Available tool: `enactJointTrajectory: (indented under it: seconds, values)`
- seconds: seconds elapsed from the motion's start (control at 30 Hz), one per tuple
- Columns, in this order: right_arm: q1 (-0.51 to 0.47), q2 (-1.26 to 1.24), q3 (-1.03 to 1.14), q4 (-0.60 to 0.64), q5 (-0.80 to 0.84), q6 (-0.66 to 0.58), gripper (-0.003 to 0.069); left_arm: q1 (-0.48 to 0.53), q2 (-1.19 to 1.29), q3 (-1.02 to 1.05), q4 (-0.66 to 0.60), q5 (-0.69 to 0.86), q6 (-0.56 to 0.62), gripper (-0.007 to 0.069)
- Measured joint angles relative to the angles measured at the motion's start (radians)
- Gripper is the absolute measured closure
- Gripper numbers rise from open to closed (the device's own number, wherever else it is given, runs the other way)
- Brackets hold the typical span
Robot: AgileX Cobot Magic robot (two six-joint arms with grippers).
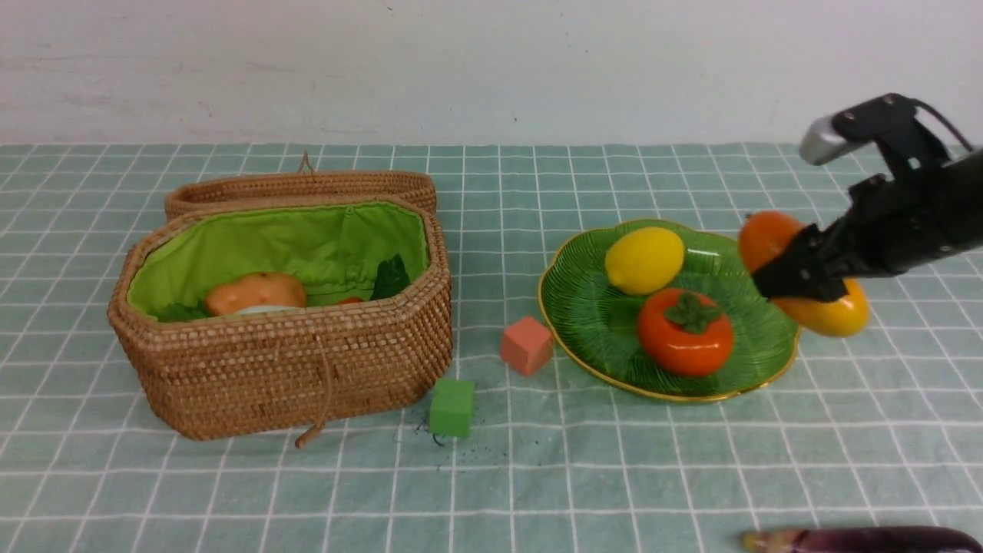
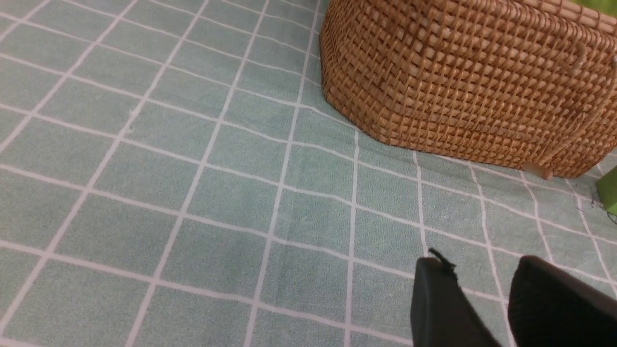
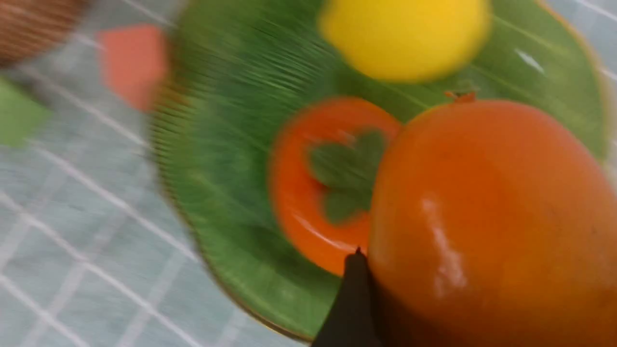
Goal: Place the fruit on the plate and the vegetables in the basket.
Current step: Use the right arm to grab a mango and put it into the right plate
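Right gripper point(image 1: 799, 284) clamped on oblong glossy orange-yellow toy mango point(image 1: 833, 316), at right rim of ribbed green glass plate point(image 1: 591, 319). Yellow lemon point(image 1: 643, 259) and orange-red persimmon point(image 1: 683, 338) lie on plate. Left gripper point(image 2: 496, 301) jaws slightly apart, empty, near tan wicker basket point(image 2: 462, 77).

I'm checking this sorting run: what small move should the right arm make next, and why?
Probably carry the oblong orange-yellow toy mango inward over the ribbed green glass plate and lower it: the right gripper holds it at the plate's right rim, while the yellow lemon and orange-red persimmon already lie there.
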Motion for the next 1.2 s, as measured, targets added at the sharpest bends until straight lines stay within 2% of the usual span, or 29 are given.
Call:
enactJointTrajectory:
  seconds: [0.1,0.33,0.57,0.97,1.2]
  values:
    - [0.077,0.016,0.0,0.061,-0.01,-0.053,0.0067,0.0,0.0,0.0,0.0,0.0,0.0,0.0405]
    - [0.165,0.09,0.0,0.068,-0.084,-0.066,0.0067,0.0,0.0,0.0,0.0,0.0,0.0,0.0396]
    - [0.169,0.14,0.0,0.079,-0.189,-0.041,0.0067,0.0,0.0,0.0,0.0,0.0,0.0,0.0389]
    - [0.17,0.145,0.0,0.094,-0.193,-0.036,0.0067,0.0,0.0,0.0,0.0,0.0,0.0,0.0387]
    - [0.17,0.145,0.0,0.109,-0.171,-0.036,0.0036,0.0,0.0,0.0,0.0,0.0,0.0,0.0387]
